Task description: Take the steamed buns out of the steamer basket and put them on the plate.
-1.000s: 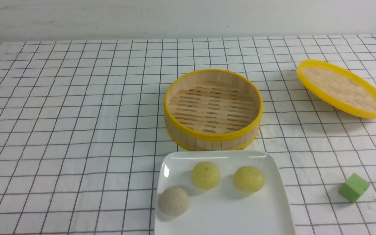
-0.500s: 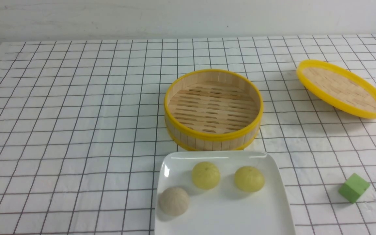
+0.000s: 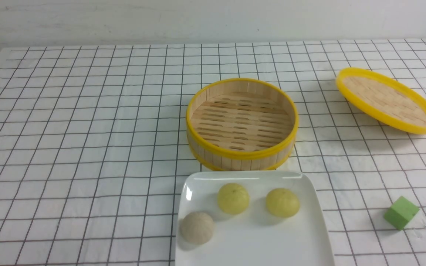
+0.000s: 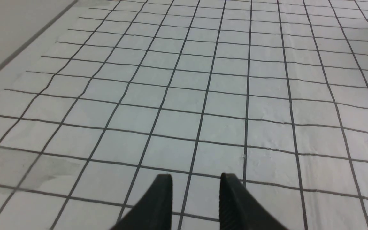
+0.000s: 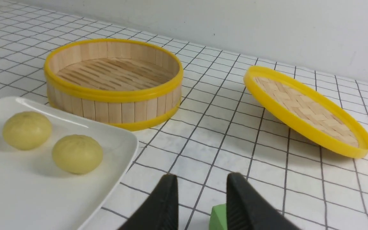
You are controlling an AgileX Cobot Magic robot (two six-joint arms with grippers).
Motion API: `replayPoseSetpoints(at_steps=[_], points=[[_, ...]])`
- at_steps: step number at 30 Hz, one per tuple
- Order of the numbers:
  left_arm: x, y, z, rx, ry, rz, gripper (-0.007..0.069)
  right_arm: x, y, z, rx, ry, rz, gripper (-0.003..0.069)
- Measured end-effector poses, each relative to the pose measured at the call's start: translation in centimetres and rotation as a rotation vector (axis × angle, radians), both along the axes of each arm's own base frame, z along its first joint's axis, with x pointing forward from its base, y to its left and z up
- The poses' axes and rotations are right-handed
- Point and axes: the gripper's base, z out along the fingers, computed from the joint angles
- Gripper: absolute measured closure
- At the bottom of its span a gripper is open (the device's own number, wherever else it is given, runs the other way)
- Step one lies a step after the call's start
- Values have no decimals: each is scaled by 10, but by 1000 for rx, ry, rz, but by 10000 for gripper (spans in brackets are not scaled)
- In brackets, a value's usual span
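Note:
Three steamed buns lie on the white plate point(image 3: 272, 244) at the near edge: two pale yellow ones point(image 3: 233, 198) point(image 3: 282, 202) and a greyish one point(image 3: 197, 227). Just behind the plate stands the steamer basket point(image 3: 235, 159), its slatted floor bare. Neither arm shows in the front view. My left gripper point(image 4: 196, 179) is open above bare checked cloth. My right gripper point(image 5: 202, 179) is also open and holds nothing. It hovers to the right of the plate point(image 5: 27, 191), with two yellow buns point(image 5: 26, 130) point(image 5: 77, 154) and the basket point(image 5: 117, 110) ahead of it.
The shallow yellow-rimmed lid point(image 3: 386, 99) lies tilted at the back right. A green cube point(image 3: 401, 212) sits on the cloth at the near right, and in the right wrist view the cube point(image 5: 217, 218) is partly hidden behind one finger. A white wall runs along the table's far edge.

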Motion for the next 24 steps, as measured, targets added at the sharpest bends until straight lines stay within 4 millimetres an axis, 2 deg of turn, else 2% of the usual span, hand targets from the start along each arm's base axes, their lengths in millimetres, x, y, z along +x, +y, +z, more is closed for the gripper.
replayPoseSetpoints(at_steps=[6, 15, 24], points=[[0, 1, 0, 19, 1, 2, 384, 2, 1, -16, 50, 53, -10, 419], [0, 1, 0, 22, 2, 2, 384, -1, -2, -30, 0, 199, -31, 419], [0, 1, 0, 26, 2, 3, 384, -1, -2, -31, 0, 203, -34, 419]])
